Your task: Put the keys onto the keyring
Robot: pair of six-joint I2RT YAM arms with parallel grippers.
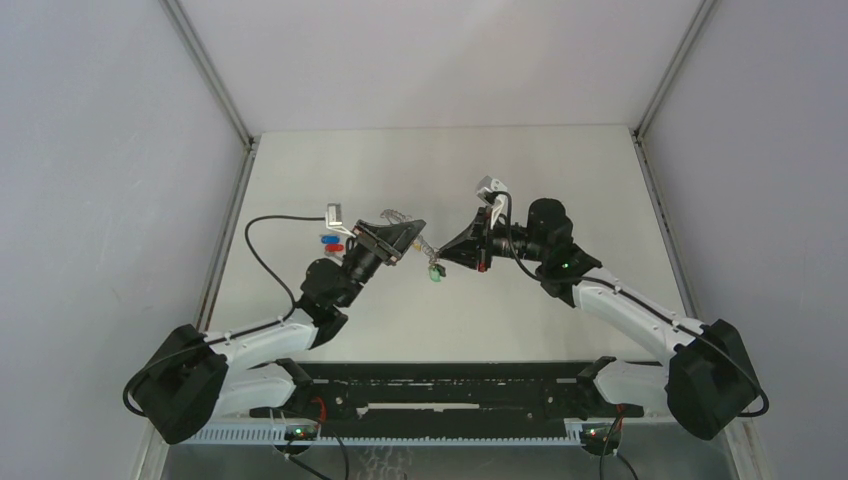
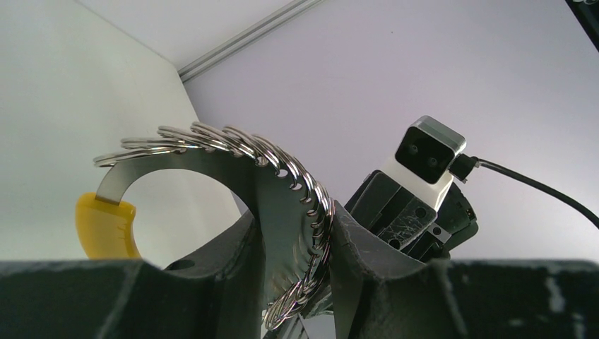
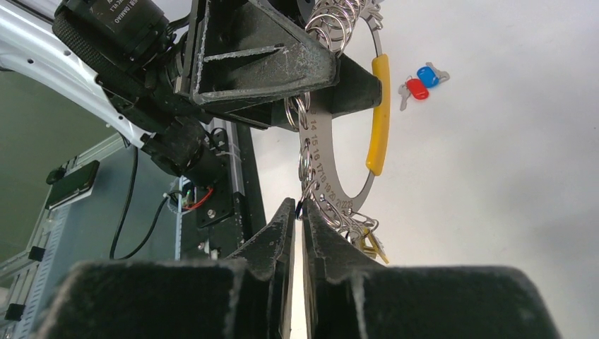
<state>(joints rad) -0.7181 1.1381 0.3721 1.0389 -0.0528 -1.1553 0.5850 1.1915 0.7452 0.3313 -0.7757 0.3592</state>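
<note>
The left gripper (image 2: 293, 247) clamps its two dark fingers (image 2: 367, 261) on the flat steel arc of the keyring (image 3: 321, 159), holding it above the white table (image 3: 494, 176) at mid-workspace. The arc is a numbered plate pierced with holes, and a small split ring (image 2: 212, 138) is threaded through hole after hole along its outer edge. A yellow sleeve (image 3: 380, 116) covers one stretch of the arc, well clear of the clamping fingers.

Facing it from the other side, the right gripper (image 3: 300, 219) has its fingers drawn together to a bare sliver, the tips meeting at one of the little rings that hangs from the lower end of the plate. Whether that ring is actually pinched cannot be told.

The two keys lie on the table beyond the left gripper, the blue-headed key (image 3: 427, 75) and the red-headed key (image 3: 417, 90) touching side by side, neither on the keyring nor in either gripper
</note>
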